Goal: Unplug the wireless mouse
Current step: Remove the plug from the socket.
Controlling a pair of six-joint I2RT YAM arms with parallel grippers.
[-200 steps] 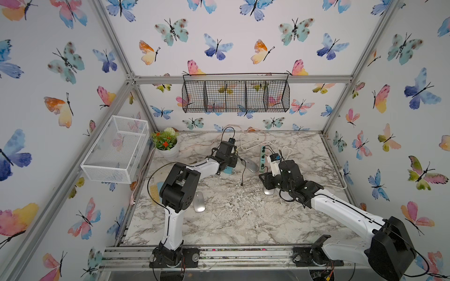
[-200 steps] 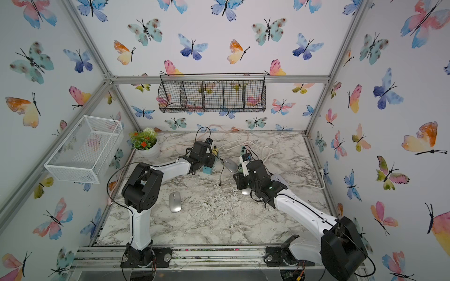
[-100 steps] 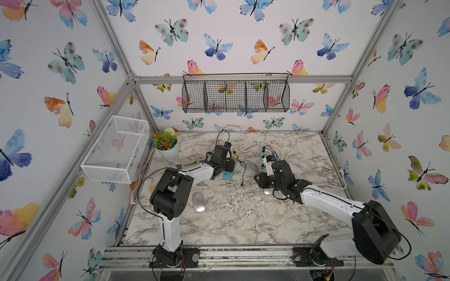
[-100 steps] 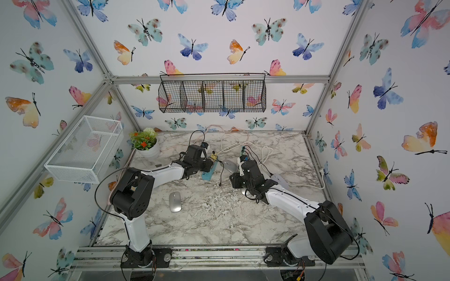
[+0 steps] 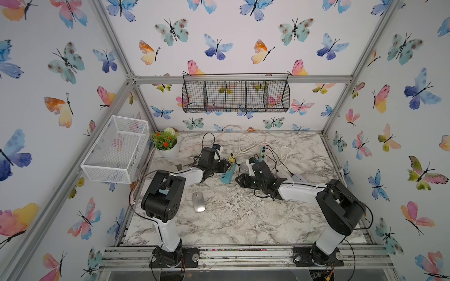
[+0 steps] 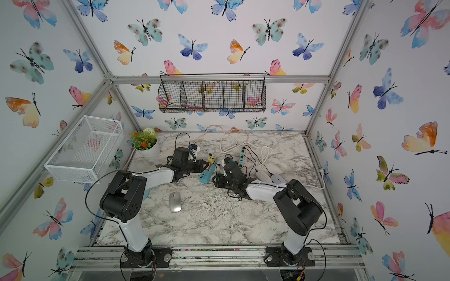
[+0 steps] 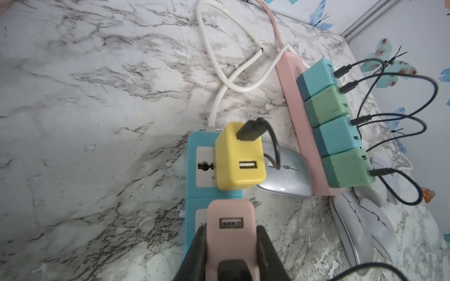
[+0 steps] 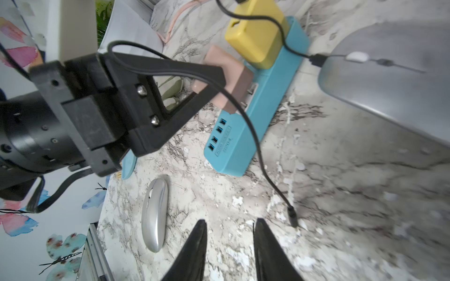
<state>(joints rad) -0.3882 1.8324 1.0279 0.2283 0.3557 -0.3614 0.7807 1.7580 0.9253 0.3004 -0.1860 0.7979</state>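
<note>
My left gripper (image 7: 231, 228) is shut on a pink USB charger (image 7: 230, 214) that sits in the blue power strip (image 7: 192, 165), tilted with its prongs partly showing (image 8: 248, 95). A black cable from that charger trails over the marble, its free plug (image 8: 292, 216) lying loose. One silver wireless mouse (image 5: 198, 205) lies alone near the left arm, with no cable on it. A second silver mouse (image 7: 287, 170) beside the strip has a cable running to the yellow charger (image 7: 237, 158). My right gripper (image 8: 230, 222) hovers part open above the table, near the loose plug.
A pink power strip (image 7: 294, 116) carries several teal and green chargers with black cables. White mice (image 7: 353, 219) lie beside it. A potted plant (image 5: 166, 143) stands at the back left. A white wire basket (image 5: 117, 148) and a black one (image 5: 235, 93) hang on the walls.
The right gripper has come lower. The right gripper has slid left toward the blue strip. The left gripper keeps its hold on the pink charger. The lone silver mouse has not moved.
</note>
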